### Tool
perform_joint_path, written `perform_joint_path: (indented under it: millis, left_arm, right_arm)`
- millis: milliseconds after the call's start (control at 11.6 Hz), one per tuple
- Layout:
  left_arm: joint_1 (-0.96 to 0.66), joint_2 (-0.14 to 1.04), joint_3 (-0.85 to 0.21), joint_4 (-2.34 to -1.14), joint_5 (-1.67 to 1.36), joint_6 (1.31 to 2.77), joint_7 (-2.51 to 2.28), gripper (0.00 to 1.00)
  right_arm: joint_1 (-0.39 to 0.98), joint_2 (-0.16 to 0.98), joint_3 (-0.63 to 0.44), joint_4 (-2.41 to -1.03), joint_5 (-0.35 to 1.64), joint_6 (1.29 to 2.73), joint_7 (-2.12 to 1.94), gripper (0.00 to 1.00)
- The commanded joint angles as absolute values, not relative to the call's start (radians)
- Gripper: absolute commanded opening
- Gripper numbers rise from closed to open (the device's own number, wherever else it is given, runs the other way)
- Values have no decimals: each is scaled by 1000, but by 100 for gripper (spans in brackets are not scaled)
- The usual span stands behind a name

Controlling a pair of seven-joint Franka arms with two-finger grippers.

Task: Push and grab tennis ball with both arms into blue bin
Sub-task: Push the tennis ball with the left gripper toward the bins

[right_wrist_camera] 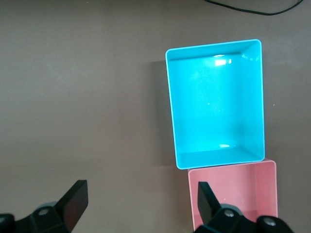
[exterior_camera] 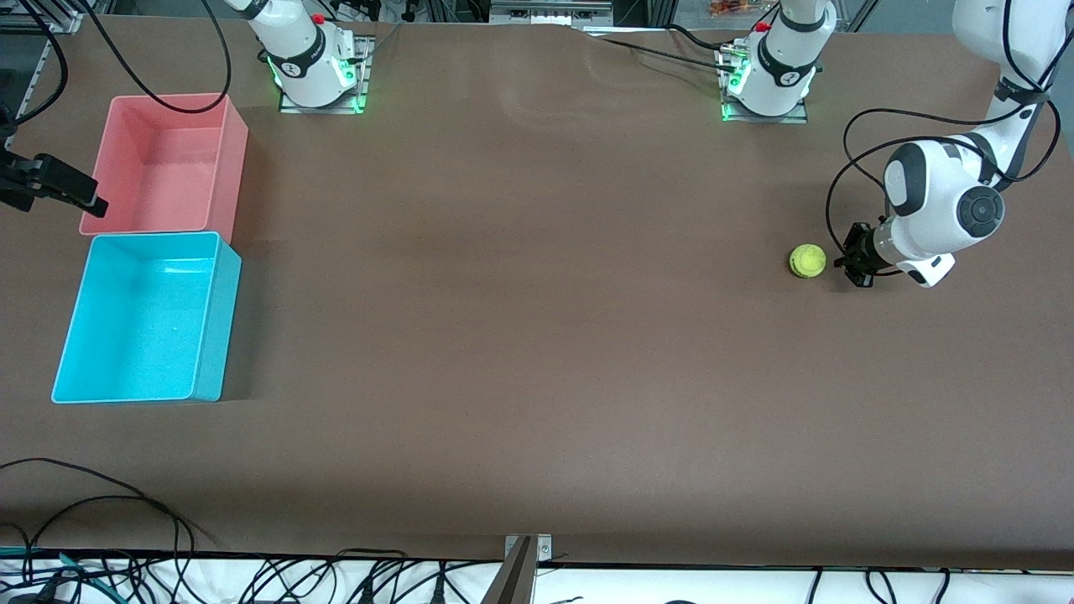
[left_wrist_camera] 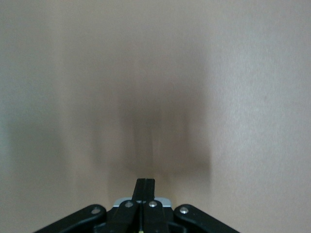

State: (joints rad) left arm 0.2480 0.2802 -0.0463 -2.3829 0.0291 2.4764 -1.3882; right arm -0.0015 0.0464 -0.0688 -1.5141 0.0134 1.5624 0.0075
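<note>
**Currently: ball on table, bins unoccupied**

Tennis ball (exterior_camera: 807, 260) rests on the brown table (exterior_camera: 520, 335), right of frame centre in the front view, just beside the left gripper (exterior_camera: 849, 262) — fingers clenched together, grasping nothing. Contact cannot be confirmed. No legible markings. Blue bin (exterior_camera: 147, 319) sits at lower left, long axis toward the camera, pink bin (exterior_camera: 168, 164) directly above it. Right gripper (exterior_camera: 80, 195) hangs spread apart at the pink bin's edge; only its wrist view shows both bin interiors — the left wrist view shows bare table.

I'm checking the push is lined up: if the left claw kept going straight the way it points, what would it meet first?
The table. The shut left claw sits low, right beside the tennis ball, pointing almost straight down; whether they already touch is unclear.
</note>
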Motion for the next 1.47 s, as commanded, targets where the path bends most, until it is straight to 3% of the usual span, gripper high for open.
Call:
perform_joint_path:
  millis: [0, 346, 606, 779, 1038, 1385]
  left_arm:
    - [233, 285, -118, -2393, 61, 2496, -1462, 0]
    - [227, 307, -308, -2378, 55, 2508, -1610, 0]
    - [140, 408, -412, -2239, 35, 2504, -1875, 0]
    - [58, 491, -405, -2076, 41, 2421, -1986, 0]
    - [103, 482, -399, -2054, 78, 2321, -1932, 0]
    - [178, 361, -402, -2039, 83, 2168, -1839, 0]
  right_arm:
    - [-3, 55, -67, -1494, 26, 1557, 12, 100]
    - [-3, 54, -67, -1494, 25, 1557, 12, 100]
    - [-3, 55, -67, -1494, 25, 1557, 12, 100]
    - [-3, 55, -67, -1494, 26, 1557, 12, 100]
    - [-3, 55, -67, -1494, 26, 1557, 12, 100]
    - [-2, 58, -66, -1496, 28, 1557, 12, 100]
